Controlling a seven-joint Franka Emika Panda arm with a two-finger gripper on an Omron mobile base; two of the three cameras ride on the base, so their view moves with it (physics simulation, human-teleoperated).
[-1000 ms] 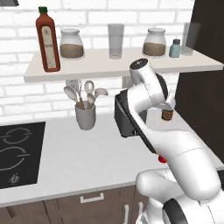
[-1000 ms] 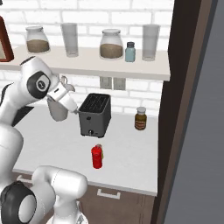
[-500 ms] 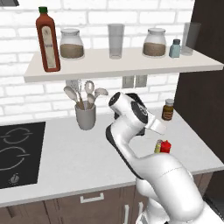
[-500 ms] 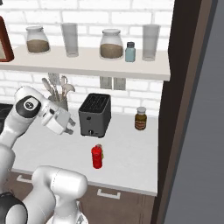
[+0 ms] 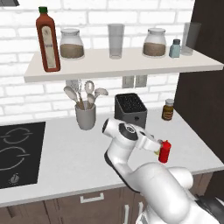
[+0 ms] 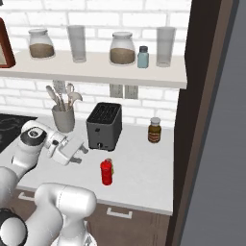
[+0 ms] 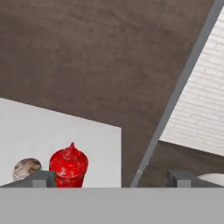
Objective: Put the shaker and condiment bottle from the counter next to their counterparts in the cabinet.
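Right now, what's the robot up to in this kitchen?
The arm is bent low over the counter with its tool open and empty, aimed at the red bottle, which stands upright near the front edge with the shaker beside it. Nothing is gripped yet. On the shelf, the tall sauce bottle and the blue shaker stand without their counterparts, so neither item has been moved up.

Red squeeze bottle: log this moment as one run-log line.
phase: approach | gripper: open, beside red squeeze bottle | bottle: upright on counter, unheld | shaker: behind bottle
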